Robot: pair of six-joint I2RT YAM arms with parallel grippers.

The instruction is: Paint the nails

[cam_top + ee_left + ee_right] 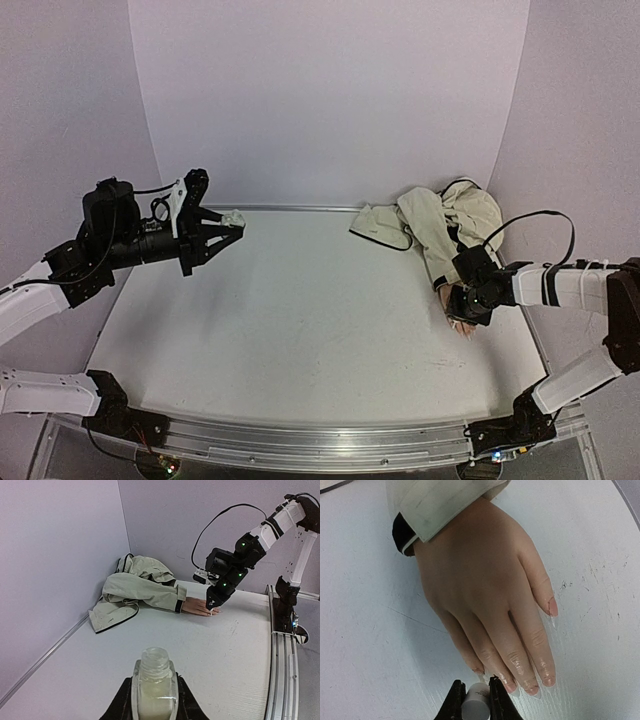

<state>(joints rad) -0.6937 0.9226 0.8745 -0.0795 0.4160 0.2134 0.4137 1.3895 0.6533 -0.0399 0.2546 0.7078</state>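
Right hand (476, 687) grips white cap (475, 707) at nails (532, 690) pointing nearward

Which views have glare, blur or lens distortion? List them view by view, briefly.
Top external: soft even light, faint shadows, wide-angle bowing of the near rail. Left wrist: the bottle at the lens is soft; the mannequin hand beyond is clearer. Right wrist: hand sharp, small glints on the nails; the white cylinder at the bottom edge slightly blurred.
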